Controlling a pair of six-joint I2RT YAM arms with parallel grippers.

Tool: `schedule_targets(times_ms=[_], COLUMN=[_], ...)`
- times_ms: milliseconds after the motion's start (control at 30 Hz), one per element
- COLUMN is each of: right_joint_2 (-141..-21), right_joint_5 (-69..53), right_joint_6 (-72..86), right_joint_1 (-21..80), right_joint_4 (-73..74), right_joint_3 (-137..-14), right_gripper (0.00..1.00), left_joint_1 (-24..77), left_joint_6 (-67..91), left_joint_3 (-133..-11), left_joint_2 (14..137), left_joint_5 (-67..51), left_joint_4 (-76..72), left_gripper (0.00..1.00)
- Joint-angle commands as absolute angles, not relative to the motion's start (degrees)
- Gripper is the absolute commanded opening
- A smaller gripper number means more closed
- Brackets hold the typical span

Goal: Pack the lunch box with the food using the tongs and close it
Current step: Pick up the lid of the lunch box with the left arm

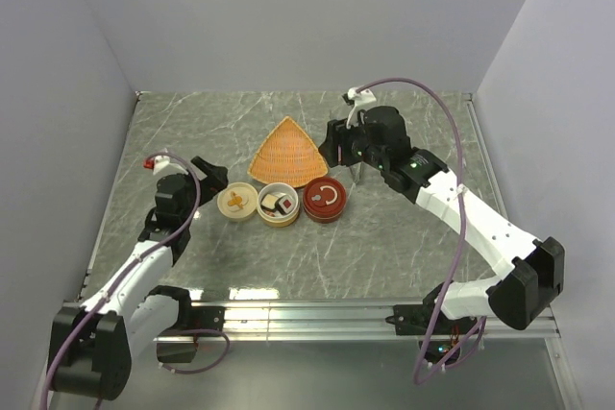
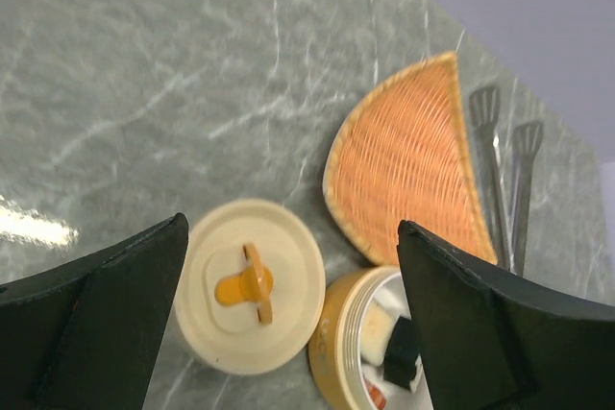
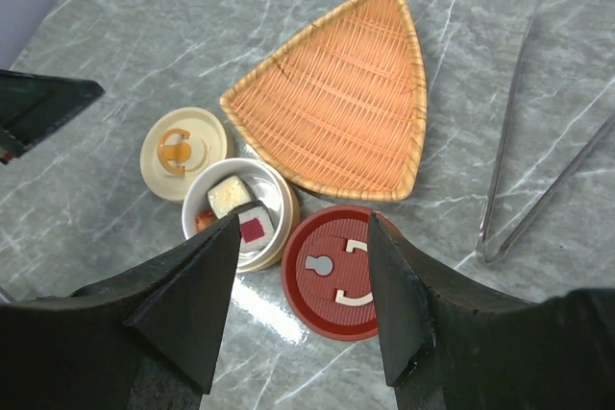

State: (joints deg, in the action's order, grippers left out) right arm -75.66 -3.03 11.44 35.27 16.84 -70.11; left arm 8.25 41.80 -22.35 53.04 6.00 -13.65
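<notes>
Lid pickup: food sits in the lunch box; left jaws and right jaws spread, empty.
Probably best: centre the left jaws over the cream lid, descend straight, pinch gently.

A round cream container of toy sushi pieces sits between a cream round lid, nearest the grey marbled table's wall-side edge, and a red round lid. An orange woven triangular basket lies just beside them, with slim grey metal tongs beyond it. The right gripper hangs above with its jaws parted and empty.
</notes>
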Motion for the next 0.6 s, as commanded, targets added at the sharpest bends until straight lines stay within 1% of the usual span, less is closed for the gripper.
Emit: schedule_targets(times_ms=[0, 167, 267, 300, 333, 467, 500, 567], right_joint_2=[-74.4, -72.0, -70.9, -70.7, -70.4, -69.5, -69.3, -69.5], right_joint_5=[-4.5, -6.0, -6.6, -6.9, -6.9, -7.5, -7.8, -7.9], right_joint_6=[10.3, 10.5, 10.7, 10.7, 10.7, 11.0, 11.1, 11.2], right_joint_1=[34.5, 33.4, 32.6, 32.3, 32.2, 31.2, 31.0, 30.7], right_joint_4=[13.4, 11.2, 10.2, 10.0, 9.8, 9.0, 8.7, 8.7], right_joint_3=[-68.4, -65.2, -63.6, -63.2, -62.9, -61.6, -61.2, -61.1], right_gripper=[0.63, 0.63, 0.63, 0.63, 0.63, 0.63, 0.63, 0.63], left_joint_1=[9.8, 10.1, 10.4, 10.5, 11.2, 12.9, 13.3, 14.1], left_joint_6=[43.3, 44.0, 43.9, 43.9, 43.9, 43.8, 43.8, 43.5], left_joint_3=[-24.7, -25.8, -27.2, -28.1, -28.5, -29.8, -30.1, -30.5], left_joint_2=[55.8, 61.6, 66.8, 69.1, 70.0, 72.9, 73.3, 73.6], left_joint_5=[7.3, 6.4, 4.2, 3.9, 3.6, 4.4, 5.1, 5.8], left_joint_4=[-12.7, -13.4, -14.3, -14.6, -14.8, -14.5, -14.2, -13.4], left_gripper=[0.97, 0.95, 0.91, 0.87, 0.84, 0.78, 0.74, 0.71])
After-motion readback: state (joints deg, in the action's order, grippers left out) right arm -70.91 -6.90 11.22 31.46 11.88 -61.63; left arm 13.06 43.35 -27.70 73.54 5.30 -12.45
